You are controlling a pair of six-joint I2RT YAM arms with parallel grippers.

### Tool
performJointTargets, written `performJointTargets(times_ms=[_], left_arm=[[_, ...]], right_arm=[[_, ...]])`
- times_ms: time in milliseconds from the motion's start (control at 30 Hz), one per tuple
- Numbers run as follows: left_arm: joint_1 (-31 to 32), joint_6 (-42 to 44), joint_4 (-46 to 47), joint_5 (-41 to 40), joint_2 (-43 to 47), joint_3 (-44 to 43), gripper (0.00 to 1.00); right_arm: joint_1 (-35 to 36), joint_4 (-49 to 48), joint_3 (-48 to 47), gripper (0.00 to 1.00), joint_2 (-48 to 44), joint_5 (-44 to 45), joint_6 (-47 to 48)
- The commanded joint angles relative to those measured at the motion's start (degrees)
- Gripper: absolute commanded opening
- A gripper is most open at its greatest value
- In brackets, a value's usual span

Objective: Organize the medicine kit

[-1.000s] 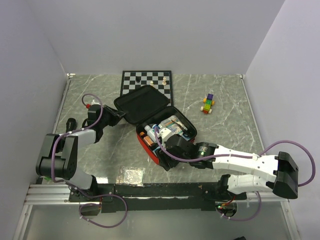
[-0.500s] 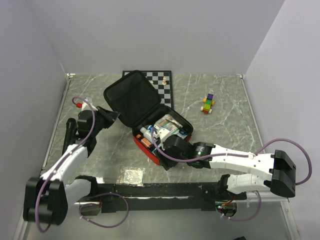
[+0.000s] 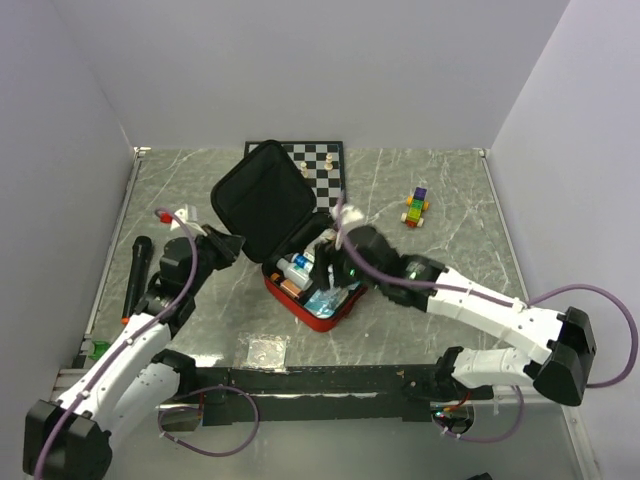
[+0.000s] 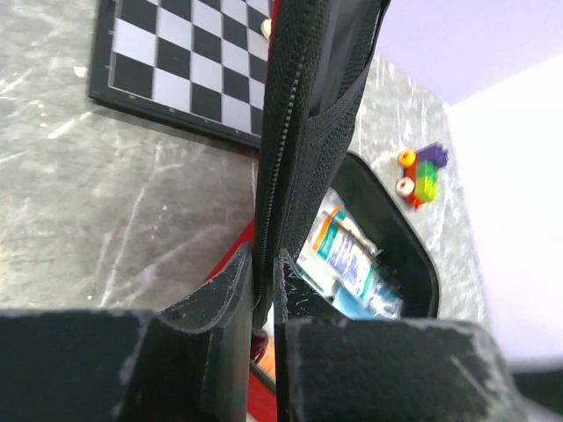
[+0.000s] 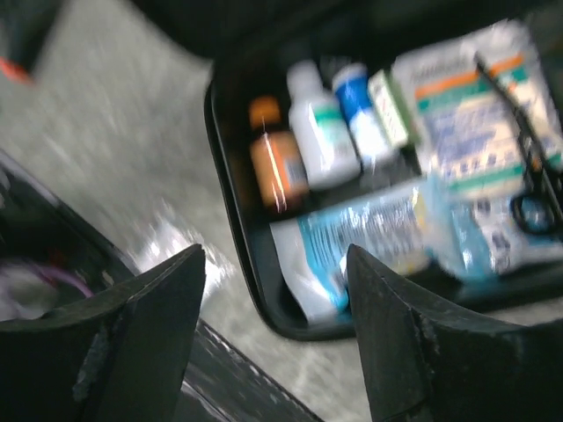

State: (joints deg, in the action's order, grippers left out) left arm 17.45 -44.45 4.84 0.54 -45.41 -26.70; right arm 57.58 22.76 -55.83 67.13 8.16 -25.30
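Note:
The medicine kit point(image 3: 288, 299) lies open mid-table, its red base packed with supplies and its black-lined lid point(image 3: 263, 200) standing nearly upright. My left gripper point(image 3: 229, 246) is shut on the lid's zippered edge point(image 4: 280, 132), which runs up between the fingers point(image 4: 230, 290) in the left wrist view. My right gripper point(image 3: 336, 262) hovers open over the base with nothing between its fingers. Below it, the right wrist view shows an orange bottle point(image 5: 274, 163), a white bottle point(image 5: 322, 132), a blue-and-white packet point(image 5: 369, 233) and black scissors point(image 5: 537, 195) inside the kit's black rim point(image 5: 225, 204).
A chessboard point(image 3: 320, 160) with a few pieces lies behind the lid. A coloured block toy point(image 3: 417, 208) sits at the back right. A black marker-like stick point(image 3: 135, 276) lies at the left edge, and a clear plastic bag point(image 3: 266, 352) near the front rail.
The left gripper closed on the lid and swung it up towards vertical, and the kit slid left. My right gripper rose from the kit's front edge to above the contents and opened wider.

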Motion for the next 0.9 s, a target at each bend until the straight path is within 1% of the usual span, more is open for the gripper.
performJointTargets(times_ms=[0,133,333,500,600,767,867], left_arm=[[8.2,4.1,1.5,-6.4,0.1,-2.9,0.09],[13.7,7.7,2.6,-11.0,-0.6,-3.7,0.12],[22.1,15.3,3.7,-19.8,-2.3,-5.6,0.18],[28.3,20.8,3.1,-26.8,-5.3,-8.0,0.21],[30.8,23.0,3.5,-30.1,-6.8,-8.6,0.22],[33.9,26.5,4.8,-33.1,-8.8,-9.8,0.22],[35.2,28.9,5.0,-34.7,-9.7,-10.4,0.22]], right_arm=[[-10.5,-5.4,-3.5,0.74,-0.8,-11.0,-7.7],[-16.3,-5.7,-7.3,0.78,2.0,-18.5,-10.4],[-20.8,-7.4,-13.2,0.82,7.8,-26.6,-14.0],[-22.4,-7.6,-18.9,0.83,13.4,-28.6,-16.4],[-23.5,-7.3,-21.4,0.84,16.2,-28.9,-18.2],[-25.6,-10.1,-22.1,0.84,18.9,-30.5,-21.5],[-25.9,-10.3,-22.3,0.84,20.0,-30.0,-23.0]])
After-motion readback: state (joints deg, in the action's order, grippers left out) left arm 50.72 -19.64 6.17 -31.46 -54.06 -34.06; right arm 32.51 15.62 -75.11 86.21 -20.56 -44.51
